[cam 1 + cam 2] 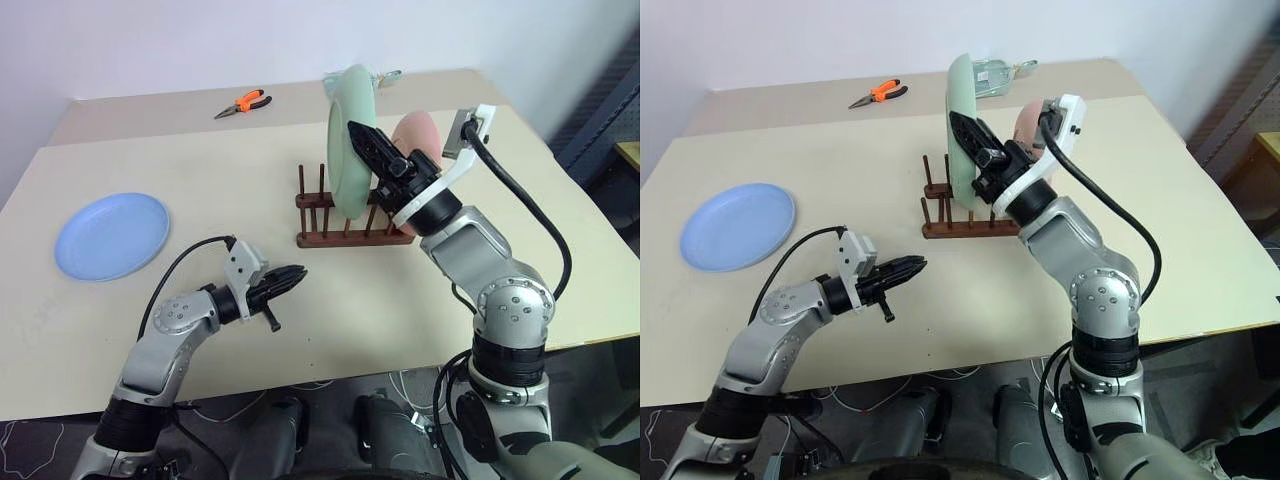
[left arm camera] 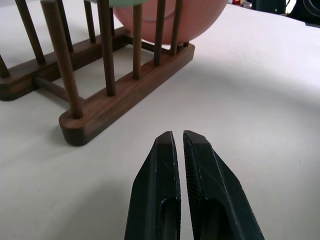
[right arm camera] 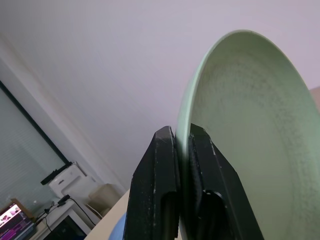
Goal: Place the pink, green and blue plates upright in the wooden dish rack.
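Pink plate (image 1: pixel 418 132) upright at right end of wooden dish rack (image 1: pixel 352 232): done. Green plate (image 1: pixel 350 140) pinched by right gripper (image 1: pixel 364 143), edge-on above rack, not yet seated. Blue plate (image 1: pixel 112 235) flat, far left: pending. Left gripper (image 1: pixel 290 278) pressed together, empty.

The wooden dish rack (image 1: pixel 350 222) stands near the middle of the table (image 1: pixel 300 320), a little toward its far edge. One plate (image 1: pixel 418 135) stands upright in the rack at its right end. Another plate (image 1: pixel 350 140) is held on edge over the rack, just to the left of the standing one, pinched at the rim by the right gripper (image 1: pixel 362 140). A third plate (image 1: pixel 112 235) lies flat near the left edge of the table, well apart from the rack. The left gripper (image 1: pixel 290 278) hangs before the rack, toward the near edge. The pliers (image 1: pixel 243 102) lie behind the rack, near the far edge.
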Controlling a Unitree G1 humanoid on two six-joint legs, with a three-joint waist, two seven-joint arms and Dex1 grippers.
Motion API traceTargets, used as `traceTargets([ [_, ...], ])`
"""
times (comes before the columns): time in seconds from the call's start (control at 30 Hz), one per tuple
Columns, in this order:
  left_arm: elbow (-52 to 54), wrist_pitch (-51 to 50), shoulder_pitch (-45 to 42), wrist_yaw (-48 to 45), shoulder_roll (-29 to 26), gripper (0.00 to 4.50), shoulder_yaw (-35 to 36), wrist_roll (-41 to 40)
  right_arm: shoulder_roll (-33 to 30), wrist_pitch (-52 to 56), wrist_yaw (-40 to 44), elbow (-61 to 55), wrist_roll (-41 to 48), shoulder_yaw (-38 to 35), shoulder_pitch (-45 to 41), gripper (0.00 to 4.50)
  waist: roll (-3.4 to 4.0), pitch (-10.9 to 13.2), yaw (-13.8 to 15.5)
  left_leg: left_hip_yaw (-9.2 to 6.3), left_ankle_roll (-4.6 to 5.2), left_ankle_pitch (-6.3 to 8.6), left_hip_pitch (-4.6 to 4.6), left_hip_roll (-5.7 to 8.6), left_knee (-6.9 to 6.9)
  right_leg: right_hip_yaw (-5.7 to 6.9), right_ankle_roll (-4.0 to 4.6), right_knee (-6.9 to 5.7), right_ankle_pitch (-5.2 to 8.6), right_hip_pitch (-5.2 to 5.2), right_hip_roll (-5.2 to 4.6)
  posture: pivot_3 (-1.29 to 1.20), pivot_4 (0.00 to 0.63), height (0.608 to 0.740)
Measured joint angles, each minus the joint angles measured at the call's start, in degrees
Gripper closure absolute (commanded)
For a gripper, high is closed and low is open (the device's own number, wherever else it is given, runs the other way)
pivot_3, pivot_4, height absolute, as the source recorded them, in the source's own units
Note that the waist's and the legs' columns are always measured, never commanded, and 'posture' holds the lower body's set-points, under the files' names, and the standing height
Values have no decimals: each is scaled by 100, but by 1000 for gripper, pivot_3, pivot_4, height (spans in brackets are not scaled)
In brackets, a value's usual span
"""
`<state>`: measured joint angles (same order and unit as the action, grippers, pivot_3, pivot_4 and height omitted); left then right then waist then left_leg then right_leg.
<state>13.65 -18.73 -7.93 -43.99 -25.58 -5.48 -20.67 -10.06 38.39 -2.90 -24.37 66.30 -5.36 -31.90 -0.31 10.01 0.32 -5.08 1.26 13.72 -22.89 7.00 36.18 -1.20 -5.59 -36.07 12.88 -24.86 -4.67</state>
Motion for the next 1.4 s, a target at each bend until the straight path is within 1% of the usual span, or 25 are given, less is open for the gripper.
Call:
traceTargets([
  [0.3, 0, -76, -8, 9, 6, 4260, -43, 0, 7, -7, 26, 117, 345, -417, -198, 4421, 0, 0, -5, 0, 0, 0, 0, 0, -2, 0, 0, 0, 0, 0, 0, 0, 150, 740],
  [0.47, 10, -97, -8, 6, 6, 4260, -49, 0, 22, 15, -5, 274, 470, -440, -184, 4421, 0, 0, -11, 0, 0, 0, 0, -1, -2, 0, 0, 0, 0, -1, 0, 0, 150, 740],
  [0.63, 18, -101, -3, 6, 5, 4260, -54, 1, -84, 151, 9, 578, 410, -431, -142, 4421, 0, 0, -10, 0, 0, 0, 0, -1, -2, -1, 0, 0, 0, 0, 0, 0, 150, 740],
  [0.73, 54, -107, 15, 14, 5, 4260, -56, 2, -189, 242, 78, 828, 263, -432, -89, 3482, 0, 0, -15, 0, 0, 0, 0, -1, -2, -1, 0, 0, 0, -1, 0, 0, 150, 740],
  [0.87, 117, -118, 55, 33, 5, 4260, -57, 2, -280, 257, 281, 1011, -16, -391, -84, 1414, 1, 1, -17, 0, 0, 0, 0, -1, -2, -1, 0, 0, 0, -1, 0, 0, 150, 740],
  [0.93, 124, -118, 62, 41, 4, 4260, -57, 7, -466, 230, 510, 1008, -336, -243, -106, 375, 1, 1, -15, 1, 0, 0, 0, -1, -1, -1, 0, 1, 0, -1, 0, 0, 150, 740],
  [0.97, 127, -136, 70, 45, 3, 4260, -54, 1, -606, 188, 656, 1007, -607, -131, -137, 56, 1, 1, -14, 2, 0, 0, -1, -1, 0, 0, 0, 1, 0, -1, 0, 0, 150, 740],
  [1.07, 141, -313, 85, 70, 5, 3379, -39, -60, -1093, -181, 1157, 996, -1623, 246, -301, 0, 1, 1, -10, 3, 0, 0, -1, -1, 0, 1, 0, 1, 1, -1, 0, 0, 150, 740],
  [1.17, 141, -424, 55, 129, 26, 1830, 48, -175, -1389, -628, 1516, 997, -2480, 444, -543, 0, 1, 1, -12, 3, 0, 0, -1, -1, 0, 1, -1, 1, 0, -1, 0, 0, 150, 740],
  [1.23, 136, -452, 11, 252, 56, 723, 247, -259, -1657, -928, 1792, 999, -3029, 605, -714, 0, 0, 2, -10, 3, 0, 0, -2, -1, 0, 2, -1, 2, 0, -2, 0, 0, 150, 740],
  [1.27, 108, -447, -35, 377, 72, 255, 435, -262, -1868, -1110, 1995, 1006, -3374, 724, -809, 0, -1, 2, -6, 3, -1, 0, -2, -1, 1, 4, -1, 2, 0, -1, 0, 0, 150, 740],
  [1.3, 76, -436, -81, 521, 79, 62, 603, -251, -1983, -1242, 2153, 1010, -3588, 772, -870, 0, -1, 2, -4, 3, -1, 0, -1, -1, 1, 4, -1, 2, 0, -1, 0, 0, 150, 740],
  [1.4, -211, -394, -387, 1357, 277, 62, 1337, -237, -2226, -1680, 2763, 1019, -4167, 1050, -1055, 0, -2, 2, -7, 3, -1, 0, -1, -2, 1, 4, -1, 2, 0, -1, 1, 0, 150, 740],
])
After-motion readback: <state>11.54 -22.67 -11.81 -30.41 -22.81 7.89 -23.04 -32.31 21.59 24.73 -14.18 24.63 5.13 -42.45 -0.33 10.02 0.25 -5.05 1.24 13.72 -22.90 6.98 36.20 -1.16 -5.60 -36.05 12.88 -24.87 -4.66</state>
